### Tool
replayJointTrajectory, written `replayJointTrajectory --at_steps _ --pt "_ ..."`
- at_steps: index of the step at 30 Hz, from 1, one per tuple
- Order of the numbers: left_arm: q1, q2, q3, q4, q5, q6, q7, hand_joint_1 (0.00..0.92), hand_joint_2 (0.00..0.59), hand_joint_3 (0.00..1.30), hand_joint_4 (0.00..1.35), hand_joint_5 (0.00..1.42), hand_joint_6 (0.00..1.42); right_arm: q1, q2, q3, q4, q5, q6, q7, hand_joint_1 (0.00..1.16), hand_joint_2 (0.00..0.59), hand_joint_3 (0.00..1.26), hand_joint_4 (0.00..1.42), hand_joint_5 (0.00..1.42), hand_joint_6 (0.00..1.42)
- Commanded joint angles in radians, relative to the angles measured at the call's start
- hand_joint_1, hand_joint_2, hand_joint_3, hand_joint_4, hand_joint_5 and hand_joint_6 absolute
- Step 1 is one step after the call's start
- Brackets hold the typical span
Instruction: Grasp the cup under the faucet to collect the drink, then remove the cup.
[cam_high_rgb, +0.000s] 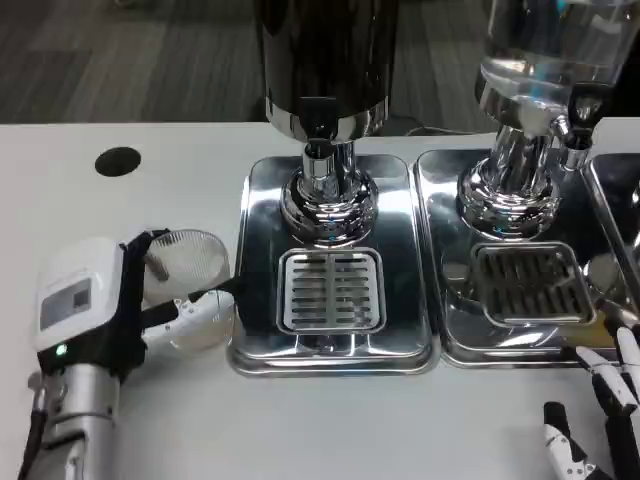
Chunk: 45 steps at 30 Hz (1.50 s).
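Observation:
A clear plastic cup (192, 285) is off the left edge of the middle drip tray (262, 215), just above the white table. My left hand (95, 305) grips it from the left, its black and white fingers wrapped around the cup's sides. The cup looks empty and tilted, with its rim facing the camera. The dark dispenser's faucet (318, 118) hangs over the slotted grate (330, 290), which has nothing on it. The fingertips of my right hand (595, 415) show at the bottom right, spread apart and holding nothing.
A second dispenser (545, 60) with a clear tank stands at the right on its own tray (445, 300) with a grate. A third tray's edge (612, 190) shows at the far right. A round black hole (118, 161) lies in the table at the back left.

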Motion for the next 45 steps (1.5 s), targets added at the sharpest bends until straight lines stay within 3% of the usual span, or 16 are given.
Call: replayJointTrajectory --at_steps 1,13,33,45 --pt "0.029 -0.003 -0.003 -0.028 0.034 0.005 0.044 0.622 0.015 0.82 0.86 1.07 1.42 0.003 -0.005 -0.004 0.004 0.003 -0.01 -0.013 0.2 0.426 0.27 0.03 0.0 0.08" --pt "0.043 -0.012 0.001 -0.065 0.07 -0.012 0.108 0.65 0.0 0.88 0.95 1.13 1.42 0.01 -0.004 -0.006 -0.003 0.005 -0.008 -0.008 0.19 0.427 0.26 0.02 0.0 0.08" --pt "0.065 -0.005 -0.011 -0.091 0.137 0.002 0.156 0.659 0.0 0.9 0.96 1.13 1.42 0.011 -0.002 -0.006 0.01 0.014 -0.023 -0.009 0.19 0.427 0.26 0.03 0.0 0.08" --pt "0.051 -0.024 -0.02 -0.108 0.155 0.003 0.177 0.654 0.008 0.9 0.96 1.13 1.42 0.019 -0.005 -0.013 0.004 0.017 -0.023 -0.008 0.19 0.427 0.26 0.02 0.0 0.08"
